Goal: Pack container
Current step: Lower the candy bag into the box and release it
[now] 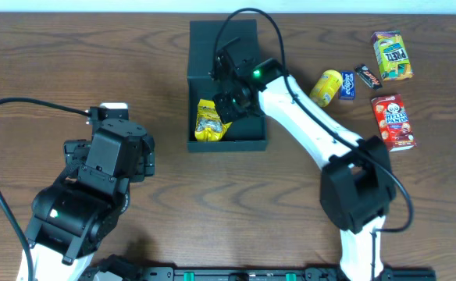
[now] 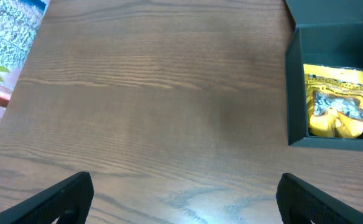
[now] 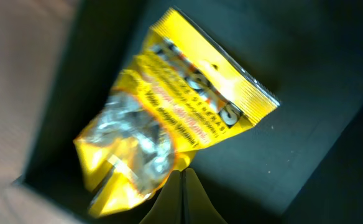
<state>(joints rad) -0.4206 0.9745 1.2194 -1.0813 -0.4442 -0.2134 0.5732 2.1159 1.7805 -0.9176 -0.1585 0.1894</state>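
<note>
Right tool (image 3: 182, 174) closed, touching yellow packet (image 3: 169, 124)

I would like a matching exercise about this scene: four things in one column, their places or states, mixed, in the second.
1. yellow packet with clear window
2. red Hello Panda box
3. green snack packet
4. left end effector

A. open, above the table
B. on the table, far right side
C. inside the container
D. on the table, right side, nearer the robot

Pairs: 1-C, 2-D, 3-B, 4-A
</note>
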